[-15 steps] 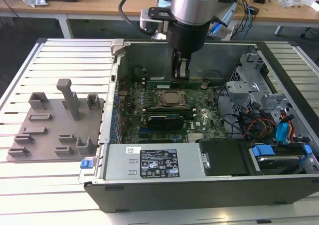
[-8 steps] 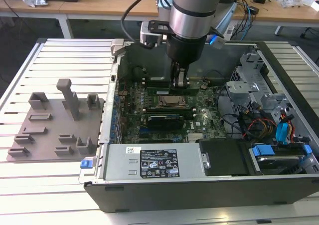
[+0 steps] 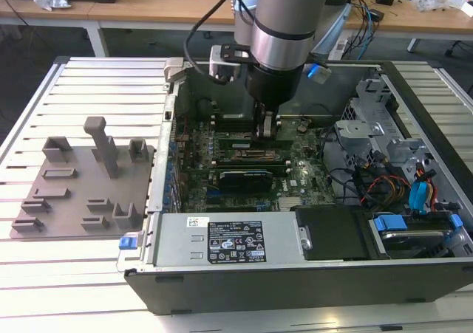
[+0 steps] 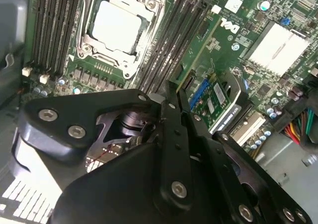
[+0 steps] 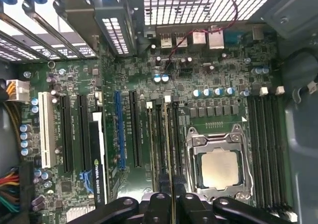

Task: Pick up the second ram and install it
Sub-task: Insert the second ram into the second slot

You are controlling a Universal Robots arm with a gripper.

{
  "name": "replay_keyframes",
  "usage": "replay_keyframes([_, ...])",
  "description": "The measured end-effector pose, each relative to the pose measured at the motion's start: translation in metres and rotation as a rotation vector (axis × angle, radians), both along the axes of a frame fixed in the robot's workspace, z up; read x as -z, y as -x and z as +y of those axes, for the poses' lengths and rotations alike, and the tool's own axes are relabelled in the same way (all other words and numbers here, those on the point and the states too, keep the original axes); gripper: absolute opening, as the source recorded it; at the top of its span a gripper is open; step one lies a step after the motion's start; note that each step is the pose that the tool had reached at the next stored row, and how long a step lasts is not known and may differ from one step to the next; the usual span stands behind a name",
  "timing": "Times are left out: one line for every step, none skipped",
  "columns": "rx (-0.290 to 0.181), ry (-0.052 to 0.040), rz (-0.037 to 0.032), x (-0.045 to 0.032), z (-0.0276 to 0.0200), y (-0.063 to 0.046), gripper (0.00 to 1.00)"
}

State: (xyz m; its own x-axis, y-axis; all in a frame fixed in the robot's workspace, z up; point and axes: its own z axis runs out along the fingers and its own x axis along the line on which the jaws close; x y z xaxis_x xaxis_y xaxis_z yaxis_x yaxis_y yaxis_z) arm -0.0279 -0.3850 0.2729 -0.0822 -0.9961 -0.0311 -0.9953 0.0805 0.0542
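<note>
The second ram (image 5: 169, 149) is a thin green stick seen on edge. It runs along a black memory slot (image 5: 175, 134) just beside the CPU socket (image 5: 218, 167). My gripper (image 5: 171, 206) is shut on it near its middle, one black finger on each side. In the exterior view the gripper (image 3: 266, 126) is lowered into the open computer case, right over the motherboard (image 3: 295, 178). I cannot tell whether the stick is pressed fully into the slot. The second wrist view shows the CPU socket (image 4: 117, 28) beyond the gripper's black body.
Another bank of memory slots (image 5: 268, 144) lies on the socket's other side. A graphics card (image 5: 97, 154) and expansion slots sit nearby. A grey fixture plate (image 3: 81, 185) lies at the exterior view's left. The power supply (image 3: 222, 241) and drive cage (image 3: 414, 222) line the case.
</note>
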Motion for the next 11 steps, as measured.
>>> replay_keyframes([0.0,0.0001,0.0001,0.0019,0.0001,0.0,0.14])
replay_keyframes([0.0,0.0002,0.0001,0.0039,0.0003,0.0,0.14])
replay_keyframes([0.0,0.0001,0.0002,0.0085,0.0015,0.0,0.14])
replay_keyframes([0.0,0.0002,0.0003,0.012,0.0032,0.0,0.14])
replay_keyframes([0.0,0.0003,0.0003,0.0141,0.005,0.0,0.14])
replay_keyframes([0.0,0.0003,0.0003,0.0166,0.0074,0.0,0.14])
replay_keyframes([0.003,0.0008,0.0003,0.021,0.0093,0.001,0.14])
replay_keyframes([0.009,0.0012,0.0003,0.0235,0.0093,0.001,0.14])
replay_keyframes([0.016,0.0018,0.0003,0.0255,0.0093,0.002,0.14])
replay_keyframes([0.026,0.0032,0.0003,0.0278,0.0093,0.002,0.14])
replay_keyframes([0.026,0.0039,0.0003,0.0297,0.0093,0.002,0.14])
